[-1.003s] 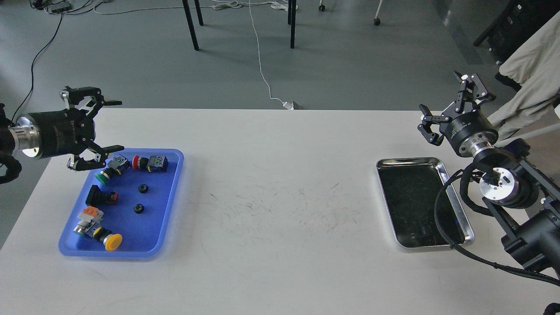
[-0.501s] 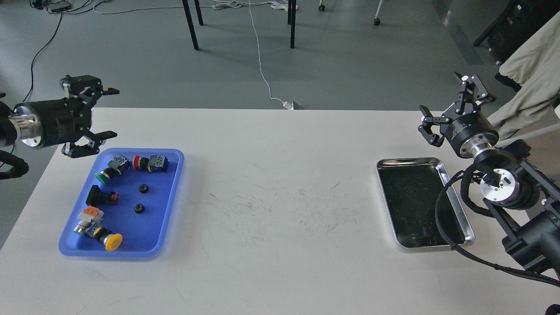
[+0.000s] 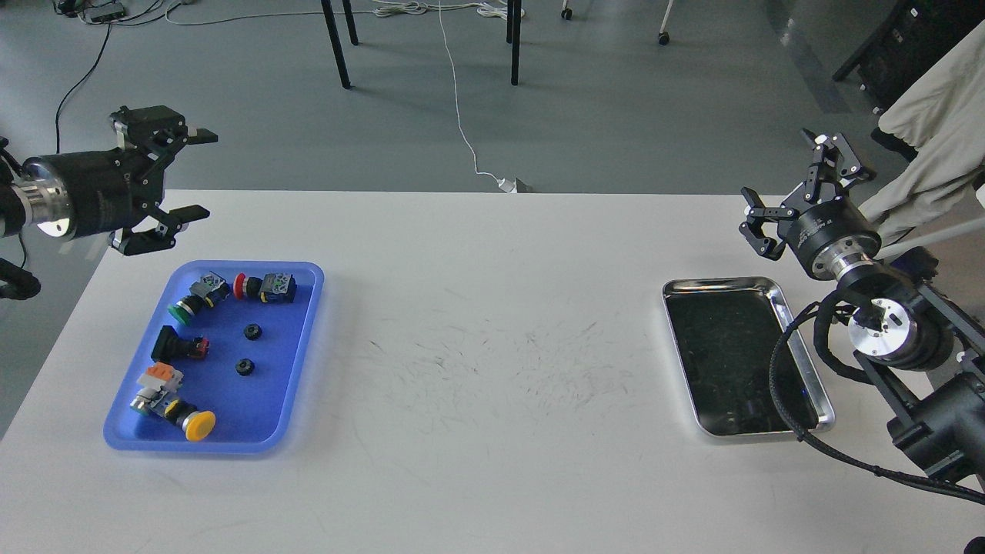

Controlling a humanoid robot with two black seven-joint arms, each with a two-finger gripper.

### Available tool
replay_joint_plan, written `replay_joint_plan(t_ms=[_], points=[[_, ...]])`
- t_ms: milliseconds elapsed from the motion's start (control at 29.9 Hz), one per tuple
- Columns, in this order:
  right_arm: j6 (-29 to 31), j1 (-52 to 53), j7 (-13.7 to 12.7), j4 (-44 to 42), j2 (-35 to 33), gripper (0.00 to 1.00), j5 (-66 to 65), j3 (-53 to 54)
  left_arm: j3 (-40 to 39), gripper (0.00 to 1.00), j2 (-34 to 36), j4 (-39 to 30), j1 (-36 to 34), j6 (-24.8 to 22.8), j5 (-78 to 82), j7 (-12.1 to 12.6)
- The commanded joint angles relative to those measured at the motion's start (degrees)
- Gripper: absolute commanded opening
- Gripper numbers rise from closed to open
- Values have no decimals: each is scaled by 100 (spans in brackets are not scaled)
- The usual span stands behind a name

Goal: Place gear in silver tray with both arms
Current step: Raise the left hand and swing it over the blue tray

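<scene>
Hovering off the far-left corner of the white table [image 3: 477, 369], the left gripper [image 3: 188, 175] points rightward with its two fingers spread wide and nothing between them. It sits above and just beyond the far edge of the blue tray [image 3: 304, 338], not over the parts.

Blue tray, left side of table: holds push-button switches with a green cap [image 3: 179, 312], a red cap [image 3: 240, 285] and a yellow cap [image 3: 199, 425], plus a dark block-shaped part [image 3: 171, 344]. Two small black gears [image 3: 251, 332] and [image 3: 244, 367] lie loose on bare tray floor near the middle, apart from each other and from the switches. That clear space would suit a top-down pinch.

Silver tray [image 3: 800, 350], right side of table, well apart from the blue one: nothing in it, dark bottom showing reflections only. A black cable [image 3: 777, 385] from the right arm loops over its right rim.

Right gripper [image 3: 793, 192] hangs beyond the silver tray's far-right corner, fingers parted, holding nothing.

Judgement: no gear is picked up yet. Trays at opposite ends likely explain the two-arm wording: left side fetches, right side delivers, with a handover somewhere mid-table. Risk: small gear slipping from wide claw tips.
</scene>
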Motion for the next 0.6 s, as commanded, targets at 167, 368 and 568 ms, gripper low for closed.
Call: replay_joint_plan(t_ms=[167, 368, 568], points=[[-1, -27, 0, -1, -16, 99, -18, -11, -18, 99, 24, -121, -138, -4, 964, -677], [-1, -44, 0, 8, -69, 99, -26, -11, -36, 98, 50, -411, -225, -12, 2784, -783], [-1, -79, 0, 17, -86, 99, -35, -11, -1, 98, -11, -552, -384, 129, 4420, -792]])
